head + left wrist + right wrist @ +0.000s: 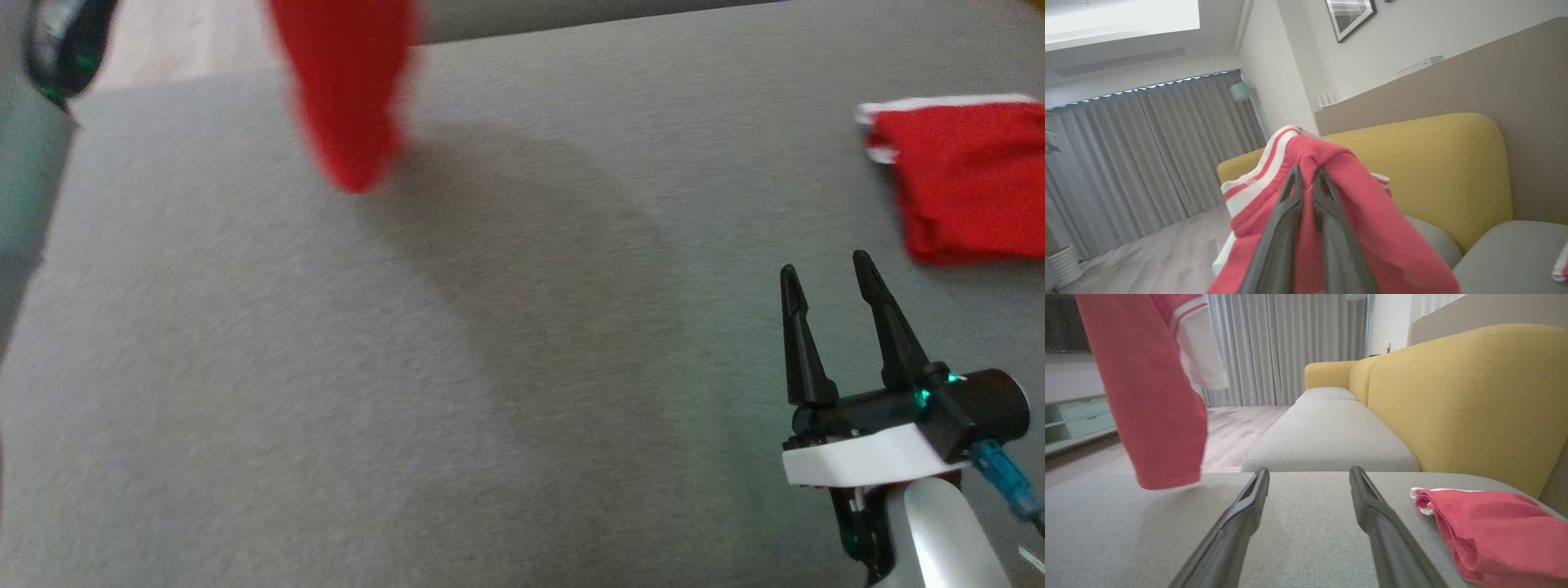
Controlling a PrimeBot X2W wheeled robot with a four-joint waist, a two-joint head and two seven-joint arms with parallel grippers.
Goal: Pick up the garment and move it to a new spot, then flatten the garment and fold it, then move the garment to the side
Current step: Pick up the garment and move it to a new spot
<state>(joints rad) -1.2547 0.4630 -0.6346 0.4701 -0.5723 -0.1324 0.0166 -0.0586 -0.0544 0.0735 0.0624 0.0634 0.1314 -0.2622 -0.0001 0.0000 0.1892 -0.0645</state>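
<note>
Cloth is what this job is about: a red garment [347,98] with white stripes along one edge. It hangs in the air above the far left part of the grey sofa seat [408,367]. Its low end is close to the seat, but I cannot tell if it touches.

The left gripper [1306,171] is almost shut. It pinches a bunch of the red cloth between its two dark fingers, near the striped edge. The rest of the garment droops down on both sides of the fingers.

The right gripper [824,268] is wide open and holds nothing. It sits low over the seat on the right side. Near it, further right, lies another red cloth [971,180], folded small, by the yellow sofa back [1453,396].

The garment looks soft, thin and light. It has no shape of its own, so one pinch makes it hang in a long lump. It will not break, and it does not look slippery, but a small pinch could slide off. To lay it flat, I think a second hold on an edge or corner would help, such as the striped hem. That hold should be well apart from the first pinch, so the cloth spreads out between the two grippers.
</note>
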